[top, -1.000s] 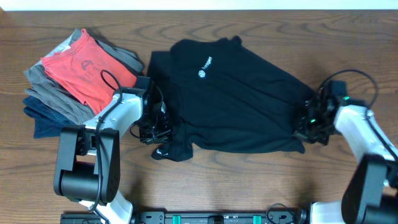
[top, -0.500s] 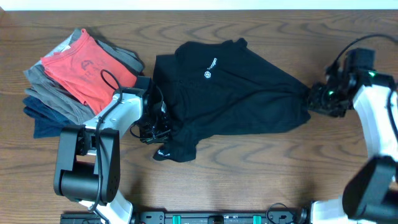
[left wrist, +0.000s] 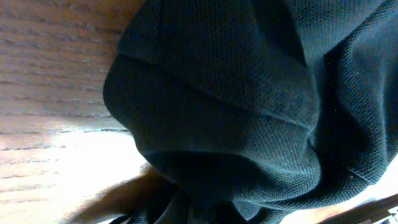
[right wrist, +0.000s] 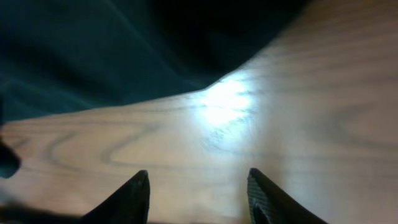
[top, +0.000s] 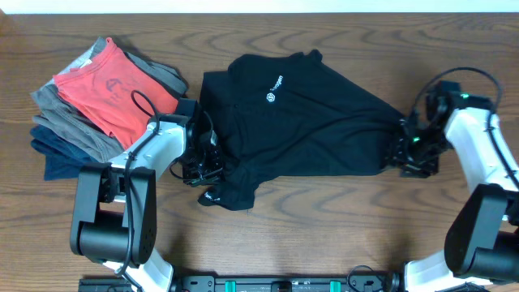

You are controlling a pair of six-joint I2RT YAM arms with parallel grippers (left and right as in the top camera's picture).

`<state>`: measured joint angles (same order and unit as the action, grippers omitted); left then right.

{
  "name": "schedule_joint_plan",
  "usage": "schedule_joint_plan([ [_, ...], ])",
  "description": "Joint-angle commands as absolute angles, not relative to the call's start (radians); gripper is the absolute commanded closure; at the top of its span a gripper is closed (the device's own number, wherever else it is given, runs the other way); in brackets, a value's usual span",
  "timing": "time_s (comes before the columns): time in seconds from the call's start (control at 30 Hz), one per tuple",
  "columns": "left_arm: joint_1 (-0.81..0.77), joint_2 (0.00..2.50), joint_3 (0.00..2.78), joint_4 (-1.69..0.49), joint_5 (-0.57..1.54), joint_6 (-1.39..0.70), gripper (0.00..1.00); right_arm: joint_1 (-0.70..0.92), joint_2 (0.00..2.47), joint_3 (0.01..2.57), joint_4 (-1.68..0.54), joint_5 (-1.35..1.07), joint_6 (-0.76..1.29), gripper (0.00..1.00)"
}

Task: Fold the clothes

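"Overhead, where is the black shirt (top: 308,134) found?"

"It is spread, rumpled, across the middle of the wooden table (top: 324,231), with its white round logo (top: 270,96) turned up near the upper centre. A bunched corner bearing a small white mark (top: 209,197) is seen at the lower left of the cloth."

"How is the left gripper (top: 200,168) placed?"

"It is pressed into that left edge of the shirt. The left wrist view is filled with dark folds over a strip of wood, so whether the fingers are closed on cloth cannot be told."

"And the right gripper (top: 408,154)?"

"It is set at the shirt's right end. In the right wrist view its fingertips (right wrist: 138,186) are held apart over bare wood, with nothing between them and the shirt's edge just beyond."

"What else is seen?"

"A folded stack is seen at the upper left: a red tee (top: 109,85) on grey garments (top: 69,122), with navy cloth (top: 57,158) beneath."
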<state>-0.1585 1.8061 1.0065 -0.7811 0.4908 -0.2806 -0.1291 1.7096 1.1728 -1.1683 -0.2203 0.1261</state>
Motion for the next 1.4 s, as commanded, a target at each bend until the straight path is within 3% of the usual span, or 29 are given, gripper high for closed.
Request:
schedule_joint_plan([
  [0.0,-0.159,1.789,1.018,-0.784,0.486,-0.263,0.94,-0.073,1.697,1.091,-1.082,-0.156,0.173,0.48],
  [0.37,-0.159,1.789,1.018,-0.784,0.486,-0.263,0.94,-0.046,1.698,0.871,-0.605,-0.133,0.363,0.38],
  [0.43,-0.159,1.789,1.018,-0.784,0.486,-0.263,0.94,-0.040,1.698,0.861,-0.551,-0.163,0.363,0.45],
  [0.53,-0.159,1.789,1.018,-0.783,0.486,-0.263,0.94,-0.033,1.697,0.864,-0.546,-0.229,0.362,0.83],
  [0.6,-0.159,1.789,1.018,-0.784,0.486,-0.263,0.94,-0.034,1.694,0.879,-0.637,-0.286,0.353,0.96],
  [0.83,-0.159,1.789,1.018,-0.784,0.486,-0.263,0.94,-0.073,1.692,1.144,-1.231,-0.340,0.280,0.99],
  [0.93,-0.159,1.789,1.018,-0.783,0.486,-0.263,0.94,-0.102,1.692,1.310,-1.305,-0.401,0.161,0.99],
  [0.97,-0.159,1.789,1.018,-0.783,0.486,-0.263,0.94,-0.110,1.692,1.349,-1.292,-0.385,0.155,0.95],
  [1.0,-0.159,1.789,1.018,-0.784,0.486,-0.263,0.94,-0.116,1.692,1.381,-1.257,-0.347,0.161,0.81],
  [1.03,-0.159,1.789,1.018,-0.784,0.486,-0.263,0.94,-0.121,1.692,1.398,-1.210,-0.314,0.183,0.60],
  [1.07,-0.159,1.789,1.018,-0.784,0.486,-0.263,0.94,-0.124,1.692,1.402,-1.168,-0.303,0.197,0.48],
  [1.17,-0.159,1.789,1.018,-0.785,0.486,-0.263,0.94,-0.121,1.697,1.395,-1.111,-0.302,0.205,0.39],
  [1.37,-0.159,1.789,1.018,-0.784,0.486,-0.263,0.94,-0.117,1.700,1.359,-1.190,-0.266,0.205,0.41],
])
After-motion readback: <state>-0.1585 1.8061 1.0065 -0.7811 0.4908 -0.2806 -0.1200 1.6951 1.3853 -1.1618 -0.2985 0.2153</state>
